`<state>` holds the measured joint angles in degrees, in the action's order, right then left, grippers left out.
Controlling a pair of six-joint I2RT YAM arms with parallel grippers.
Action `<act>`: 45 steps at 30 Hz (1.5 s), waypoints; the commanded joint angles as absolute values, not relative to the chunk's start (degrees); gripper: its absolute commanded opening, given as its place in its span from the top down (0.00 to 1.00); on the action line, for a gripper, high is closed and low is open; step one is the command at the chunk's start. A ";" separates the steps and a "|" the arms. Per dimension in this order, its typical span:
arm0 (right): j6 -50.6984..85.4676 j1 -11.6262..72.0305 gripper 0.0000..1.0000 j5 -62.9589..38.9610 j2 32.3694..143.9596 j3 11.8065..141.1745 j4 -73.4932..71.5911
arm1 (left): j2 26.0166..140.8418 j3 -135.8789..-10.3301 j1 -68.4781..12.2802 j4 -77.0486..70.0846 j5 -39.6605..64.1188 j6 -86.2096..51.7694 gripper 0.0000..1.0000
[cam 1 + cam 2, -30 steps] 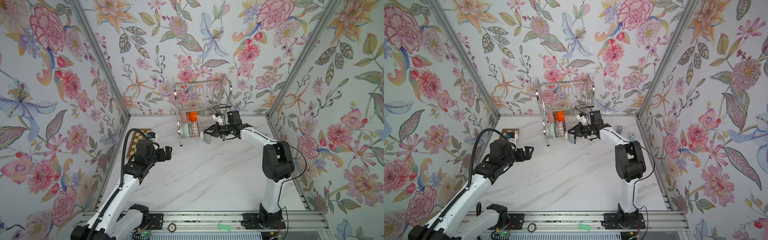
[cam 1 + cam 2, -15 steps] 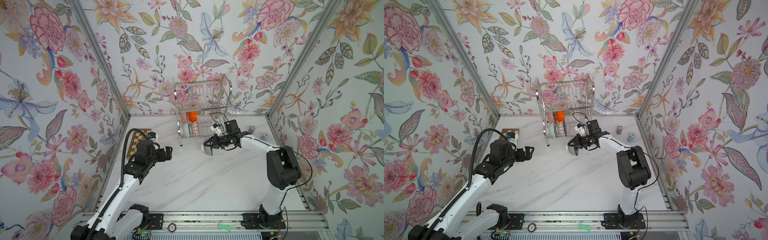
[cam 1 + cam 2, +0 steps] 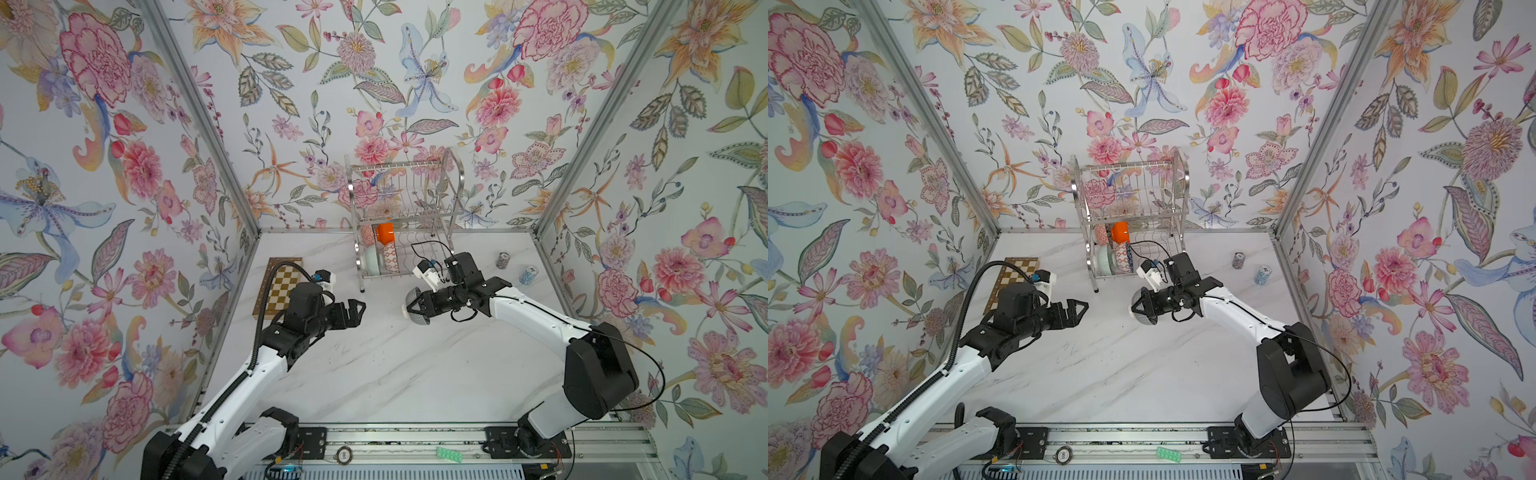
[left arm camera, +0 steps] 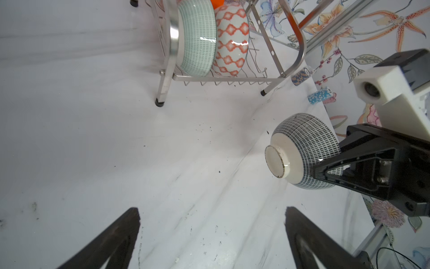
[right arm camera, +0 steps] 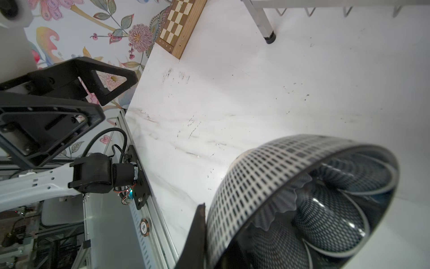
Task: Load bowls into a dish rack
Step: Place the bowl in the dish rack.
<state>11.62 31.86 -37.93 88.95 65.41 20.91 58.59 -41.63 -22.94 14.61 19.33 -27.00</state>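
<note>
Grips black-and-white gridded bowl on edge in right pincer, foot toward gaping, empty left pincer, chrome wire dish rack near, farther back.

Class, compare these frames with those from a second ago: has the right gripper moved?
Yes. The right gripper, shut on the dark patterned bowl, has drawn away from the dish rack toward the table's near edge.

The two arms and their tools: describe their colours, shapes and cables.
Both arms have white link shells and bulky black joints. The left arm carries a black ribbed cable hose; the right arm a thin black cable. The left tool and right tool have black triangular cut-out fingers.
</note>
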 commanded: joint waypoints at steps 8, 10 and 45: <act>2.08 37.08 1.00 -33.72 77.55 74.73 32.98 | 56.60 -47.39 -23.40 22.07 17.68 -25.08 0.01; 4.13 36.90 1.00 -35.06 76.54 78.77 33.71 | 56.66 -48.66 -23.38 24.68 14.75 -22.46 0.01; 1.51 20.88 1.00 -48.26 79.87 54.22 -20.61 | 62.05 -46.55 -23.40 11.49 21.04 -27.42 0.01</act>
